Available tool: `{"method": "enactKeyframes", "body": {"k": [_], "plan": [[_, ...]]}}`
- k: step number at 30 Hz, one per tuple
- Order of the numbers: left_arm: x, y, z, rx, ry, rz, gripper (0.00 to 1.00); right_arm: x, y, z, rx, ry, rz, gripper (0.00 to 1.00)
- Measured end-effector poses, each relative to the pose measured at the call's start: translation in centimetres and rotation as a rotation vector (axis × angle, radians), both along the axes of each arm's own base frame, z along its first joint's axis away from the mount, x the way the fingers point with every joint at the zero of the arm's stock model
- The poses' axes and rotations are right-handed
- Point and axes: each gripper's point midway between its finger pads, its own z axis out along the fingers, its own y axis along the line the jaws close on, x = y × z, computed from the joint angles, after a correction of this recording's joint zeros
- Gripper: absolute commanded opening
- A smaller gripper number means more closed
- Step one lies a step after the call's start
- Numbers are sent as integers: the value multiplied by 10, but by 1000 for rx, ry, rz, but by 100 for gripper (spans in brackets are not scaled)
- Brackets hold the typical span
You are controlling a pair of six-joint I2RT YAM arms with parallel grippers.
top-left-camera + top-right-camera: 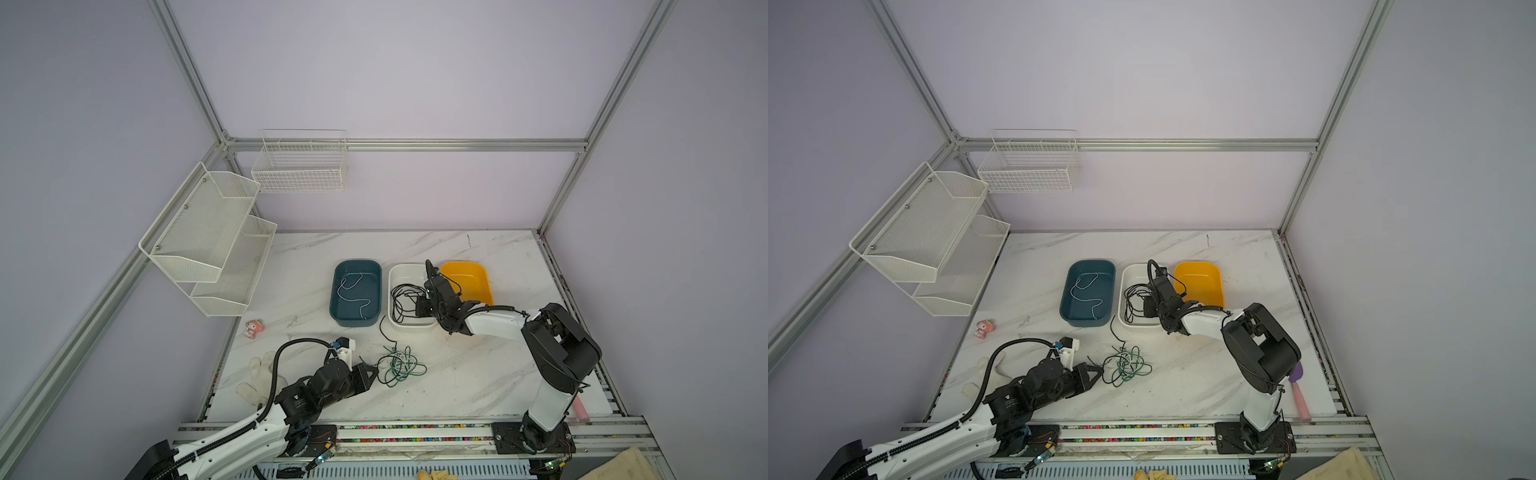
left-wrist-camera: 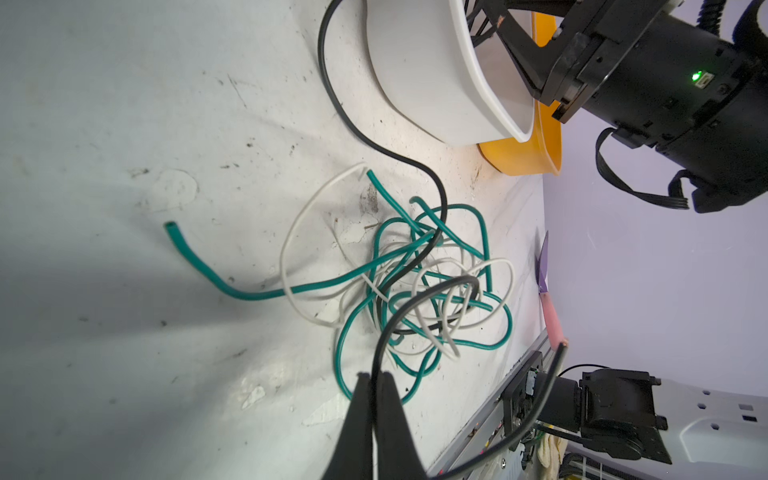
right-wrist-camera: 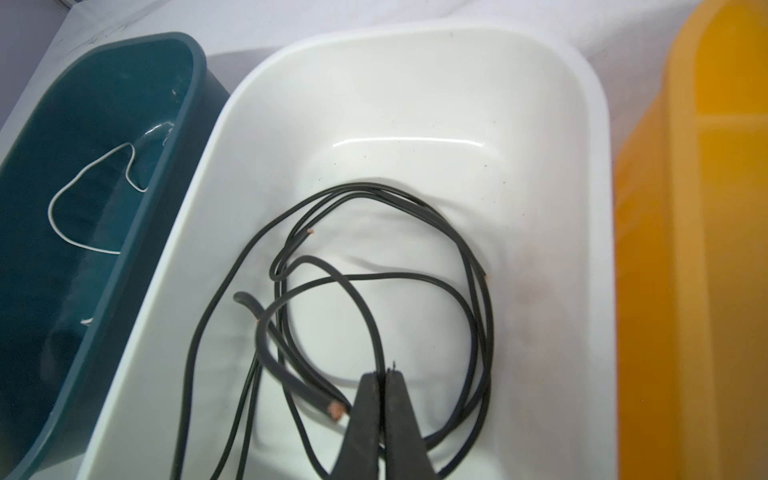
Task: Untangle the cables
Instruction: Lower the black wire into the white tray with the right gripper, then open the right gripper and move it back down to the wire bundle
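A tangle of green, white and black cables [image 1: 401, 365] [image 2: 432, 282] lies on the marble table in front of the bins. My left gripper [image 1: 375, 371] [image 2: 376, 376] sits at the tangle's left edge, shut on a black cable [image 2: 415, 303] that loops up out of the knot. Another black strand [image 1: 382, 328] runs from the tangle towards the white bin [image 1: 409, 268]. My right gripper [image 1: 419, 305] [image 3: 384, 374] is down inside that bin, shut on one of the loose black cables [image 3: 374, 274] coiled there. A single white cable [image 1: 353, 291] lies in the teal bin [image 1: 357, 262].
A yellow bin [image 1: 478, 286] stands right of the white one, behind the right wrist. A white glove [image 1: 257, 374] and a small pink toy [image 1: 253, 328] lie at the left. A pink-handled spatula [image 1: 1298, 390] lies front right. White mesh shelves [image 1: 208, 237] hang on the left wall.
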Motion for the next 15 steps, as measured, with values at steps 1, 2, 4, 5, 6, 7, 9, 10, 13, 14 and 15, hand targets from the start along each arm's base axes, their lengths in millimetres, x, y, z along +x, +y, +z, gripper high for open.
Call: {"method": "enactKeyframes", "body": {"k": [1, 2, 4, 5, 6, 7, 9, 10, 13, 14, 15], "plan": [[0, 0, 0, 0, 0, 0, 0, 0, 0, 1, 0, 0, -1, 3], [0, 0, 0, 0, 0, 1, 0, -1, -1, 2, -2, 4, -2, 7], [0, 0, 0, 1, 1, 1, 0, -3, -2, 7, -1, 3, -2, 17], [0, 0, 0, 1, 0, 0, 0, -3, -3, 10, 1, -2, -2, 21], [0, 0, 0, 0, 0, 0, 0, -4, -3, 14, 7, -4, -5, 24], [0, 0, 0, 0, 0, 1, 0, -4, -4, 19, 12, -11, -5, 27], [1, -1, 0, -1, -1, 1, 0, -4, -4, 30, 26, -29, -5, 30], [1, -1, 0, -2, -2, 0, 0, -4, -4, 35, 34, -37, -5, 32], [2, -2, 1, -6, -5, 0, 0, -6, -5, 48, 48, -53, -4, 34], [2, -2, 2, -8, -6, 0, 0, -7, -6, 51, 51, -56, -4, 34], [2, -2, 2, -9, -7, 0, 0, -8, -6, 55, 54, -58, -3, 35]]}}
